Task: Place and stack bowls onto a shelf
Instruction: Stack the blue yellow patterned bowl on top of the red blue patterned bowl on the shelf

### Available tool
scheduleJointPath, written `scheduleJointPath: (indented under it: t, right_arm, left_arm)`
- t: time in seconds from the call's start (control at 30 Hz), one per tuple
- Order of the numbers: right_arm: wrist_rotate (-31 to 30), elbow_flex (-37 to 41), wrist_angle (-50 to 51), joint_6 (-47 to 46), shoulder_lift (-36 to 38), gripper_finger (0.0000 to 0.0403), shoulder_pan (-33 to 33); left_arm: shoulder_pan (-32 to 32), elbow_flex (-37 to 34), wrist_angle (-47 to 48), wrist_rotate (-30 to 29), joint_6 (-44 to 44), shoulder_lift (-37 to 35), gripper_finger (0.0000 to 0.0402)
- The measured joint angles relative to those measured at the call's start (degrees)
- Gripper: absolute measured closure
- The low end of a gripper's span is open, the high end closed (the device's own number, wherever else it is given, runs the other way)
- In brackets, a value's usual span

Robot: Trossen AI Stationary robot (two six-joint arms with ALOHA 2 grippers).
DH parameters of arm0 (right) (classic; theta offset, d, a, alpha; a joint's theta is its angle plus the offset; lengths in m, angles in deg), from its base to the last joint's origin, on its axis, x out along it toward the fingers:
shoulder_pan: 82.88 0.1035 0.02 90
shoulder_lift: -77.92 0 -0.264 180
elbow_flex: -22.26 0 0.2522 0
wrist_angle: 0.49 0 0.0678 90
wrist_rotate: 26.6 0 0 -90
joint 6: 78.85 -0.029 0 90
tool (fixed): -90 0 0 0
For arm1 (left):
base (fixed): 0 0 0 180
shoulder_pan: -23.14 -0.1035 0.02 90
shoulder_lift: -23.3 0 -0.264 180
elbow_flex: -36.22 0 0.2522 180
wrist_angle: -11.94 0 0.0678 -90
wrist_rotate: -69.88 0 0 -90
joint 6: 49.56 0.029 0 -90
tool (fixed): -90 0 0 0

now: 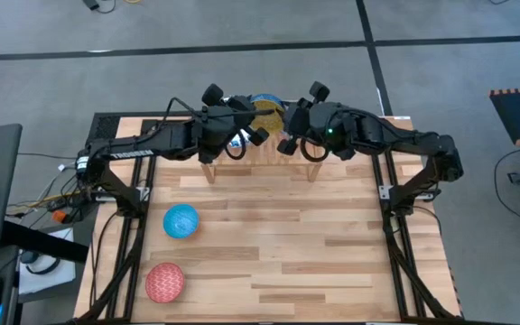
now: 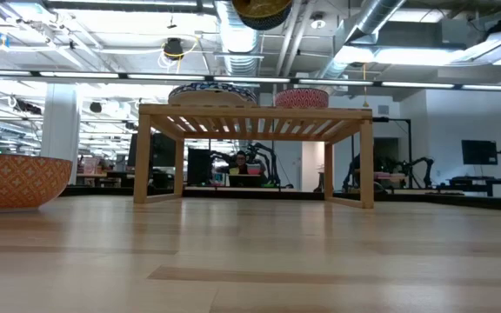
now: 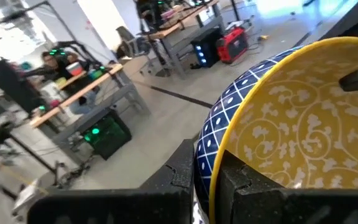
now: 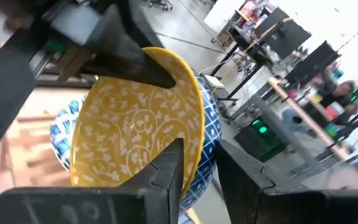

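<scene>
Above the shelf (image 1: 258,155), the yellow bowl (image 1: 265,112) hangs tilted on edge between both arms. The left end effector (image 3: 205,177) is clamped on its rim; the right end effector (image 4: 199,167) straddles the opposite rim (grip unconfirmed). Its opening faces sideways; the slats lie directly below.

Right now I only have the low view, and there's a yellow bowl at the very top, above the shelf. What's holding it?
Observer: The left arm. The left gripper clamps the yellow bowl by its rim; the right gripper, part open, just straddles the opposite rim.
Operator: I see one red bowl on the table. Any others?
Observer: One more, a light blue bowl near that red bowl, on the left arm's side.
</scene>
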Motion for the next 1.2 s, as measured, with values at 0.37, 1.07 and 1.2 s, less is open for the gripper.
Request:
scheduleJointPath:
  t: [0.37,1.07,1.2]
  right_arm:
    - [4.0,-1.6,7.7,20.9,2.4,0.0248,5.3]
    - [9.6,-1.4,17.0,30.0,0.1,0.0246,3.1]
    - [4.0,-1.4,7.5,12.4,0.5,0.0246,-0.8]
  left_arm:
    - [-5.8,0.0,5.8,5.2,-14.7,-0.6,0.0396]
    - [-16.1,0.0,24.4,43.2,-41.8,-0.4,0.0397]
    - [-13.9,0.0,24.4,36.8,-38.7,-0.4,0.0397]
